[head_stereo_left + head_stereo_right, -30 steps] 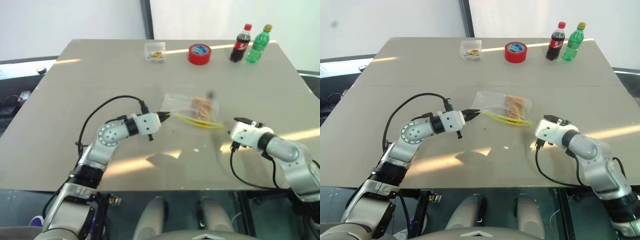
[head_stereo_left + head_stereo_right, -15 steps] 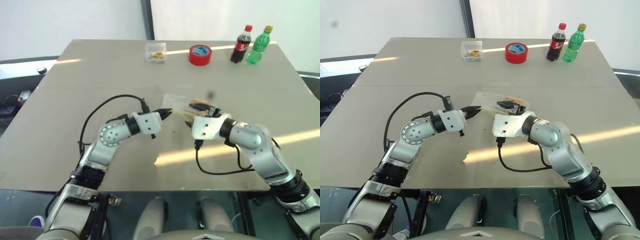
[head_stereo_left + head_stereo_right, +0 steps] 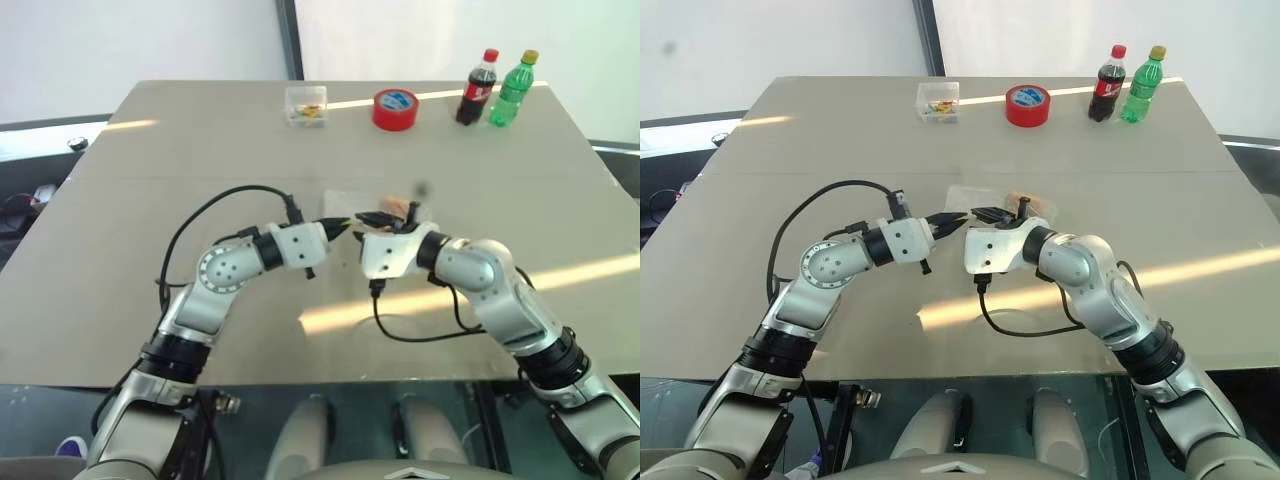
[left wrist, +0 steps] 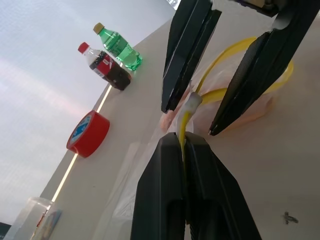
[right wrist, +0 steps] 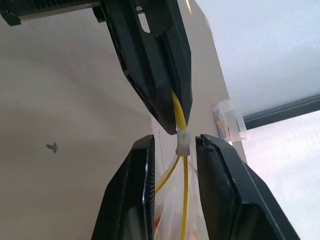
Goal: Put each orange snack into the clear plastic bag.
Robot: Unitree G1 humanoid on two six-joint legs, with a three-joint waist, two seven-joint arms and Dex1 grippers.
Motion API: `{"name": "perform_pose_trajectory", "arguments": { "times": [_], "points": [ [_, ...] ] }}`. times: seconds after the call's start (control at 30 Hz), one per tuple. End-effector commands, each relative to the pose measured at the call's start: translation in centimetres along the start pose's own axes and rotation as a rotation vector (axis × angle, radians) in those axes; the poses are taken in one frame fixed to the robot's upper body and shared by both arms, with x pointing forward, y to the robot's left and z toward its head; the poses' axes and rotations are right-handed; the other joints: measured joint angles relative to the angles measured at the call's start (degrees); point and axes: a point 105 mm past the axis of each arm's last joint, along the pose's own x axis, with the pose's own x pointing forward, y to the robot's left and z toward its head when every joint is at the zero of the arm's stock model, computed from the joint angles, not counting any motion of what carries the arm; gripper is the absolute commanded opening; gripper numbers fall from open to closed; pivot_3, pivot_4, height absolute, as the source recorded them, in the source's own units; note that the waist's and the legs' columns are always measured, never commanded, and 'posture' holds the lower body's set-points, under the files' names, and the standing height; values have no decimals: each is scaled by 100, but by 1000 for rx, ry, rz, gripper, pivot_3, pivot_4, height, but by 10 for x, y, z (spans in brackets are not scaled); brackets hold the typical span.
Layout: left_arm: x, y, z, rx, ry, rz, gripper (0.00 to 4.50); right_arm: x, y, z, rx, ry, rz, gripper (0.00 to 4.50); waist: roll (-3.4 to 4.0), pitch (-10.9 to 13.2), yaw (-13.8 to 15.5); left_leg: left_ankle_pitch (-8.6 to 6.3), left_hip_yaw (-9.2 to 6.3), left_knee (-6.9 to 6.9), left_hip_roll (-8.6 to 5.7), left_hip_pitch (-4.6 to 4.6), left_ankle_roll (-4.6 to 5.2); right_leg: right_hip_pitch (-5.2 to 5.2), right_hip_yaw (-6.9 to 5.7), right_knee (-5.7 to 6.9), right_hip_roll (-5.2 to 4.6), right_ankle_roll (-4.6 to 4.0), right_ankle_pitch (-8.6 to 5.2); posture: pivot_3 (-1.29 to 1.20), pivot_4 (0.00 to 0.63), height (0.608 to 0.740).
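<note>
The clear plastic bag (image 3: 340, 200) lies mid-table, with its yellow seal strip (image 4: 186, 116) raised. My left gripper (image 3: 345, 224) is shut on that strip, and the pinch shows close up in the left wrist view (image 4: 184, 140). My right gripper (image 3: 985, 213) faces it, open. Its two fingers stand either side of the strip's small white slider (image 5: 183, 142) without touching it. An orange snack (image 3: 396, 207) shows through the plastic just behind the right gripper.
At the far edge stand a small clear box (image 3: 306, 104), a red tape roll (image 3: 396, 108), a cola bottle (image 3: 478, 73) and a green bottle (image 3: 511, 75). Black cables loop from both wrists over the table (image 3: 150, 180).
My right arm swung left from the table's right side to the bag's strip, and its fingers narrowed around the slider. The left gripper kept its hold and stayed put.
</note>
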Motion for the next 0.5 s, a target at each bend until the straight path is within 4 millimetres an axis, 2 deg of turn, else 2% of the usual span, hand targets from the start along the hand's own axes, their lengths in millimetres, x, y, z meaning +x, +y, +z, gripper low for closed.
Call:
{"name": "perform_pose_trajectory", "arguments": {
  "times": [0.03, 0.5],
  "points": [
    [-2, 7, 10, 26, -29, 24, 0, -1, -14, 10, -35, -37, -44, 1321, 0, 0, 0, 0, 0, 0, 0, 0, 0, 0, 0, 0, 0, 0, 0, 0, 150, 740],
    [-2, 9, 7, 9, -22, 33, 0, -4, -14, 12, -48, -35, -40, 1321, 1, 0, 1, 0, 0, -2, 0, 0, 0, 0, 0, 0, 0, 0, 0, 0, 150, 740]
  ]
}}
